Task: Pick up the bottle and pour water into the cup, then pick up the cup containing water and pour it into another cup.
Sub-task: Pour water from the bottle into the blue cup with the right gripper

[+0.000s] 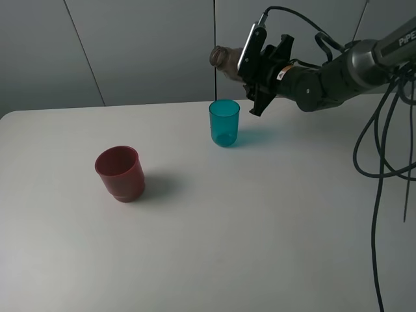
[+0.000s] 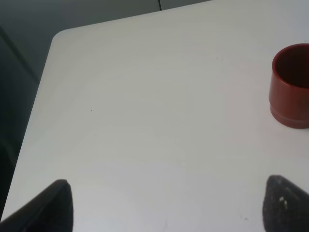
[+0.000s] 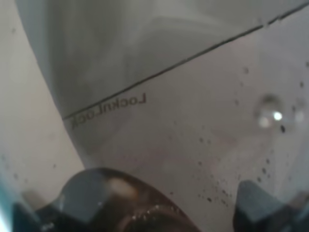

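1. Above the far middle of the worktop [image 1: 260,227], the right end effector [image 1: 250,65] was clamped on the bottle [image 1: 226,60], jaws drawn tight against its sides.
2. The bottle lay tipped almost level, its long axis running across the exterior view. Its free end pointed toward the robot's left and stuck out past the fingers.
3. The teal-blue cup [image 1: 224,122] stood upright below that free end, apart from it. The free end looked to sit about over the cup's rim, though how far forward or back could not be told.
4. No stream showed, and the water level in the cup could not be read.
5. Through the right wrist camera the bottle's wall [image 3: 193,145] filled the view, with droplets on it.
6. The dark red cup [image 1: 119,173] stood well apart toward the robot's left, upright and seemingly empty.
7. The left end effector [image 2: 169,212] hung with its fingers spread wide, holding nothing. The red cup [image 2: 291,87] was near it, so the left arm was the closer one.
8. Judgement: pouring depended on the mouth staying over the teal rim.
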### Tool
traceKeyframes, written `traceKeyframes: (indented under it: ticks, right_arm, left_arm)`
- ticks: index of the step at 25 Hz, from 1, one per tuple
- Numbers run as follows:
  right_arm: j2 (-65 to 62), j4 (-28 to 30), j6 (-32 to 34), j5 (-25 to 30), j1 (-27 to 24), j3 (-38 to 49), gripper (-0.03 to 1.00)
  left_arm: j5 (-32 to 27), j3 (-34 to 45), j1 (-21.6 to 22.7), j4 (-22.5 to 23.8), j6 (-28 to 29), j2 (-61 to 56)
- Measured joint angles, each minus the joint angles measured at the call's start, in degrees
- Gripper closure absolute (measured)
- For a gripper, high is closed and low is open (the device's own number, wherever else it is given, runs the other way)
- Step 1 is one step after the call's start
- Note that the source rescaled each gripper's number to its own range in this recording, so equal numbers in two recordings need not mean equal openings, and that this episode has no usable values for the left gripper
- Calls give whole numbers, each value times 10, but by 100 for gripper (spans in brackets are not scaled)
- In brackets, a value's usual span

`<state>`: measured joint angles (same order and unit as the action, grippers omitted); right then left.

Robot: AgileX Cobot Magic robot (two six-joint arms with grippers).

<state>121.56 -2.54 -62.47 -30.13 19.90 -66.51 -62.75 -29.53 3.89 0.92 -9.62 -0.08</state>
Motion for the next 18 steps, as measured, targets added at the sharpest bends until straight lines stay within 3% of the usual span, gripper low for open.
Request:
traceKeyframes:
  ticks: [18]
  right_arm:
    - [3,-46,-152,-13,0,0,94]
  left_arm:
    - [0,0,0,0,-1,0]
